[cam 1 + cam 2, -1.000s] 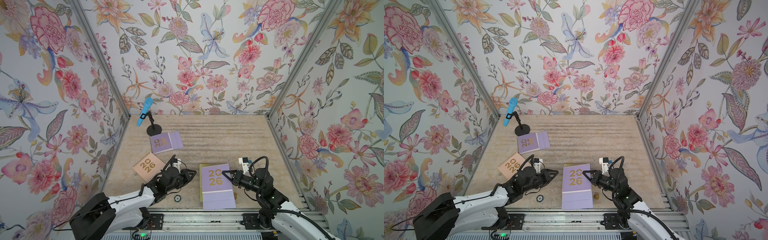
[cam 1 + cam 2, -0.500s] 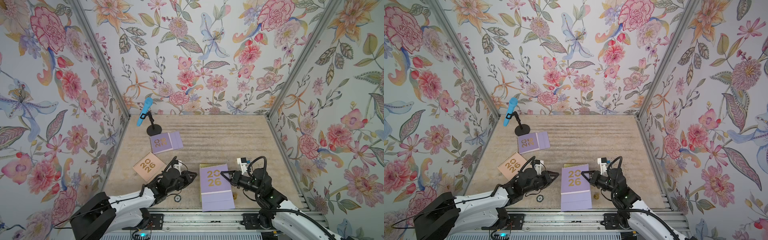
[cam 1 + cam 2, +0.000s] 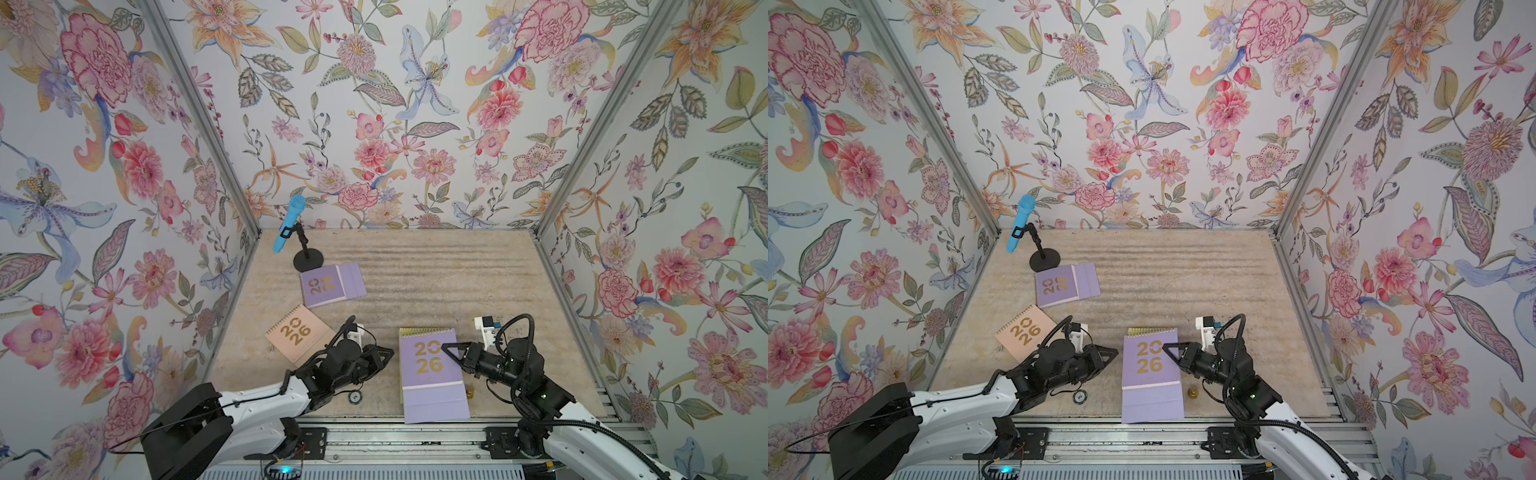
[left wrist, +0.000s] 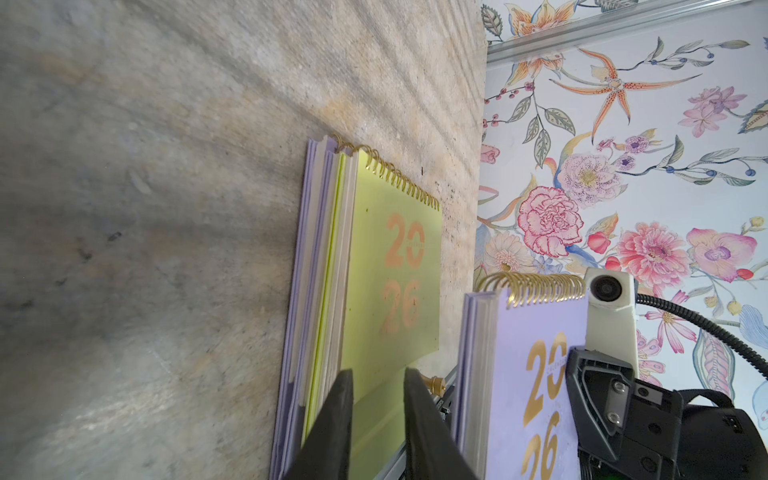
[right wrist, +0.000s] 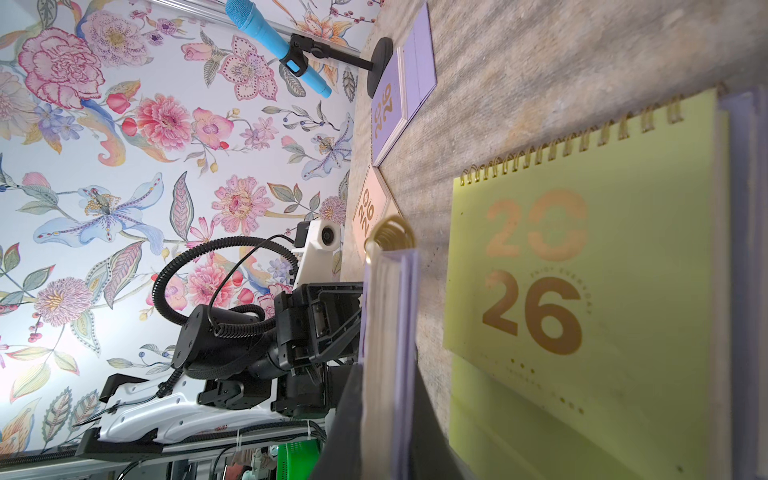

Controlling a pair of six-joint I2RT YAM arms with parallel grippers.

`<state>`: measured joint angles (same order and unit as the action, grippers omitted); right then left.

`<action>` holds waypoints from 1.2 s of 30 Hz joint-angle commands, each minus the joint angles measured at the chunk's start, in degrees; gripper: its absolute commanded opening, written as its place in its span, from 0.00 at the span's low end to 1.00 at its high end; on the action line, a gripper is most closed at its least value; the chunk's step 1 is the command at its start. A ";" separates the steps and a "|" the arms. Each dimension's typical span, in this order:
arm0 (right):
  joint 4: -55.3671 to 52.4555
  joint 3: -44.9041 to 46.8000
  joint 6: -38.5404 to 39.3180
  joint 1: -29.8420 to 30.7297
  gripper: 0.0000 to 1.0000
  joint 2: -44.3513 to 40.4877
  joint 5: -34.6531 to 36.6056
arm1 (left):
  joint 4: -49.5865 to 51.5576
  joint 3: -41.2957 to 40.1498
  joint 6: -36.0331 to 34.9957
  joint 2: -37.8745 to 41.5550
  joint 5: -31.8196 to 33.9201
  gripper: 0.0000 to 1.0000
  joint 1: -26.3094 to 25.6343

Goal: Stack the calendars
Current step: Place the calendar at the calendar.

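Above stack point(image 4: 307, 291) on tabletop point(image 3: 436, 270): lilac calendar point(image 3: 426, 386), gripped at 3 o'clock edge by clenched right tool point(image 3: 451, 351), held clear of yellow-green calendar point(image 4: 395, 270) topping stack. Both spirals toward 12 o'clock, long axes 12–6, roughly parallel. Yellow-green sliver shows at 9 and 12 o'clock edges, so small shift likely needed before lowering. Left tool point(image 3: 386, 357) released, empty, at 9 o'clock of stack; peach calendar point(image 3: 297, 338) at its 10 o'clock, nearer that arm

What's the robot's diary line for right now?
right gripper: shut on raised purple calendar | below it: yellow-green calendar | left gripper: open, empty | unstacked: peach calendar, far purple calendar
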<state>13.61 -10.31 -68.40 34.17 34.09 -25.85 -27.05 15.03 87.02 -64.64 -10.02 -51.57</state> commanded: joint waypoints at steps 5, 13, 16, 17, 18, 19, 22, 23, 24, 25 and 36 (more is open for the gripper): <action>2.87 0.47 -1.82 0.63 0.00 -1.21 0.48 | -1.58 -1.62 1.31 -1.17 1.04 0.23 -0.90; 3.54 1.25 -1.33 0.65 0.00 -0.92 2.08 | -2.65 -1.41 1.13 -2.48 0.11 0.22 -0.91; 5.44 1.34 -1.30 0.21 0.00 -0.24 4.10 | -2.99 -1.18 1.04 -3.08 -0.15 0.22 -1.02; 6.28 1.32 -1.30 -0.02 0.00 0.33 4.50 | -3.00 -1.14 1.04 -3.21 -0.17 0.22 -0.99; 7.11 1.34 -1.04 -0.23 0.00 1.29 4.72 | -2.94 -1.18 1.17 -3.25 -0.09 0.21 -1.03; 7.91 1.34 -0.76 -0.56 0.00 2.31 4.70 | -3.10 -1.17 1.15 -3.34 0.00 0.21 -1.07; 11.44 0.84 -0.28 -2.30 0.00 6.89 2.97 | -3.34 -1.01 1.13 -3.81 0.00 0.20 -1.08; 12.89 0.54 -0.27 -3.19 0.00 8.76 1.53 | -3.49 -0.97 1.13 -4.06 -0.08 0.20 -1.08; 14.11 0.16 -0.25 -4.21 0.00 10.45 -0.03 | -3.63 -0.88 1.22 -4.39 -0.15 0.19 -1.08; 15.16 -0.19 -0.10 -5.06 0.00 11.85 -1.35 | -3.91 -0.79 1.24 -4.73 -0.24 0.19 -1.08; 18.54 -4.16 2.13 -8.94 0.00 21.03 -8.93 | -7.66 0.66 1.57 -9.30 -1.04 0.11 -1.10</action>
<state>26.87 -12.51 -66.63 25.41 54.63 -31.46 -32.62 14.31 87.90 -72.84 -10.33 -51.83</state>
